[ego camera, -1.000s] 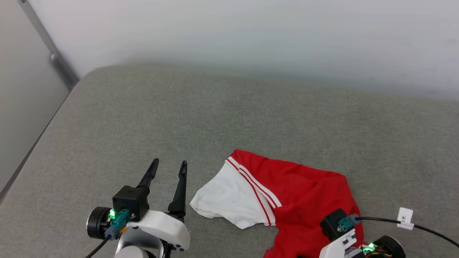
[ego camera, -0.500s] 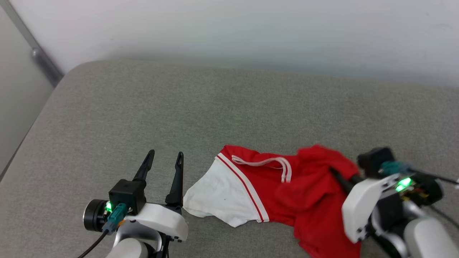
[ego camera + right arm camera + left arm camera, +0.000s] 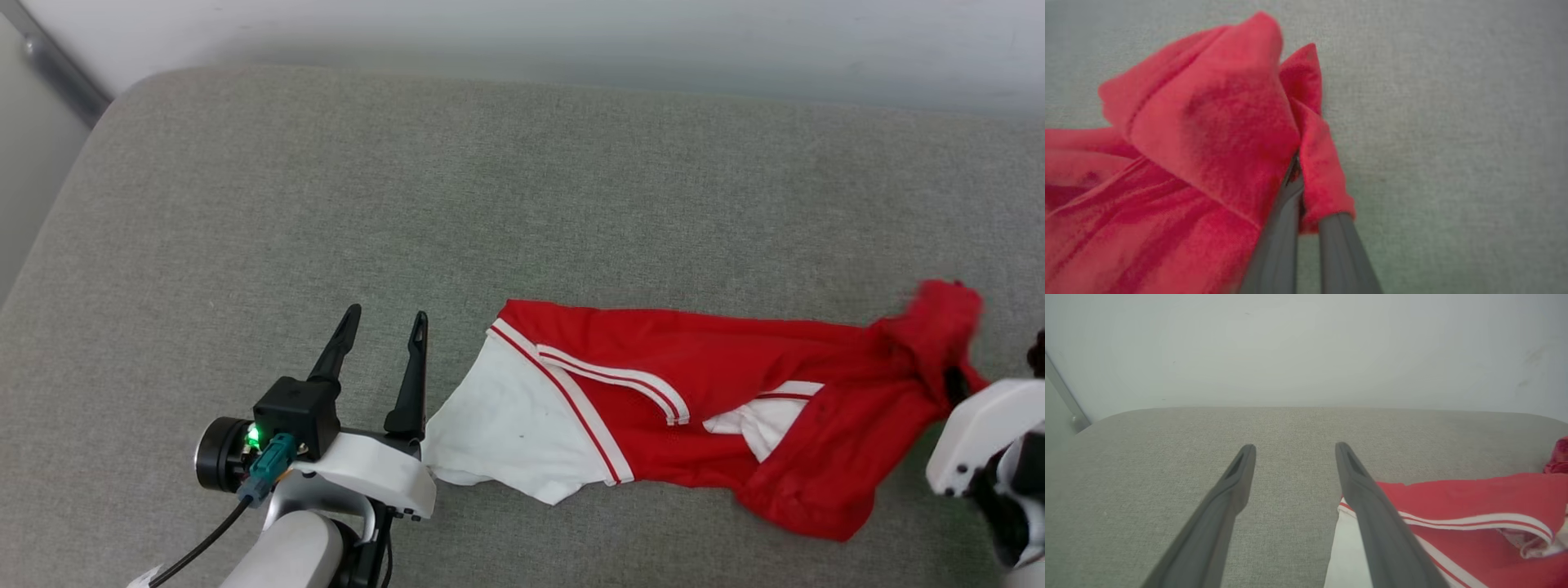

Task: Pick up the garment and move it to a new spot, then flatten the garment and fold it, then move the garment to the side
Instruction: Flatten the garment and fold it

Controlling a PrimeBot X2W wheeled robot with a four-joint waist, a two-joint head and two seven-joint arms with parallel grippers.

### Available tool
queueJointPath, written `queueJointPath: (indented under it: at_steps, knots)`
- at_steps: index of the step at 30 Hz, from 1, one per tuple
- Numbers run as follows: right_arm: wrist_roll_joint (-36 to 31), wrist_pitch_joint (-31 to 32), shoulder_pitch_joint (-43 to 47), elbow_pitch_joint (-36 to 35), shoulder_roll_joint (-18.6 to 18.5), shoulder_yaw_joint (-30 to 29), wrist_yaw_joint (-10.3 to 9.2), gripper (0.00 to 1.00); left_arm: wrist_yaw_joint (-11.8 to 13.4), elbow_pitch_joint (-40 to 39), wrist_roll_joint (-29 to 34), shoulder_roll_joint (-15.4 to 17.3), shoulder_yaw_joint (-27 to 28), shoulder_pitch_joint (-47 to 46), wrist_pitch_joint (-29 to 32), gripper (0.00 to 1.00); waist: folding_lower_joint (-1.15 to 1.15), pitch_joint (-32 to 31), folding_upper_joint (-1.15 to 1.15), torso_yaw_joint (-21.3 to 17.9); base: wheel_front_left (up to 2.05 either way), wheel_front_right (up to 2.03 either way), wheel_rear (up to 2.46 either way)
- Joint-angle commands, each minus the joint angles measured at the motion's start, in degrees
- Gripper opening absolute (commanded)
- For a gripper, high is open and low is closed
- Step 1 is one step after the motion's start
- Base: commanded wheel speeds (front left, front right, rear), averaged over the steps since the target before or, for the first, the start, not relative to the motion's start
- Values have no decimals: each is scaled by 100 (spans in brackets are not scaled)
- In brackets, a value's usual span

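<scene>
Pinching red garment (image 3: 1208,122) fold, right claw (image 3: 1296,175) closed; left claw (image 3: 385,314) spread wide, empty, beside white sleeve (image 3: 514,425).

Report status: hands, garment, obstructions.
Left hand open, beside white sleeve. Right hand shut on garment, red edge. Cloth lies stretched across grey cushion, crumpled, not yet folded. Nothing seen in the way.

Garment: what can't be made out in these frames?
Garment front: in the head view, the cloth is folded over itself and would hide any print.
Second sleeve: in the head view, it is mostly tucked under red cloth.
Right gripper tips: in the right wrist view, they are buried in blurred red folds. In the head view, cloth covers them.
</scene>
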Motion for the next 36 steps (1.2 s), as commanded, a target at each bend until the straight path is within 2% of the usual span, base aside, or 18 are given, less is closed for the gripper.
queueJointPath:
  at_steps: [1,2,3,4,7,10,13,17,21,25,30,36]
  knots:
    - [-13,-158,101,94,114,-26,-5,91,4,14,-4,-8,27,-63,-37,100,0,-2,0,-4,0,0,0]
    - [-1,-350,94,162,170,-51,-5,100,17,25,-13,-6,42,-49,-48,100,0,-14,0,-27,0,0,0]
    - [-21,-551,109,216,195,-70,-5,100,29,44,-24,-2,58,-28,-53,100,0,-37,0,-57,0,0,0]
    - [-104,-1169,248,233,309,-75,-6,100,62,87,-32,14,72,35,-68,100,0,-156,0,-166,0,0,0]
    - [-225,-1546,390,52,341,-78,-6,100,74,118,-44,38,63,97,-58,100,0,-334,0,-269,0,0,0]
    - [-280,-1578,594,-274,368,-6,-5,100,81,141,-59,74,63,160,-41,100,0,-514,0,-355,0,0,0]
    - [-324,-1290,835,-687,361,138,-5,100,108,136,-88,94,52,244,-10,100,0,-685,0,-428,0,0,0]
    - [-202,-430,1199,-1335,270,526,-5,100,161,78,-94,113,30,344,39,100,0,-830,0,-486,0,0,0]
    - [38,629,1418,-1890,-3,1133,-5,100,180,26,-117,138,17,389,72,100,0,-847,0,-501,0,0,0]
    - [329,1380,1395,-2178,-345,1777,-5,100,160,-13,-103,125,-33,317,101,100,0,-735,0,-437,0,0,0]
    - [619,1844,1135,-2049,-630,2560,-5,100,110,-4,-91,84,-64,193,66,100,0,-522,0,-305,0,0,0]
    - [888,1874,778,-1388,-831,3059,-6,100,110,9,-81,40,-62,112,3,100,0,-355,0,-198,0,0,0]
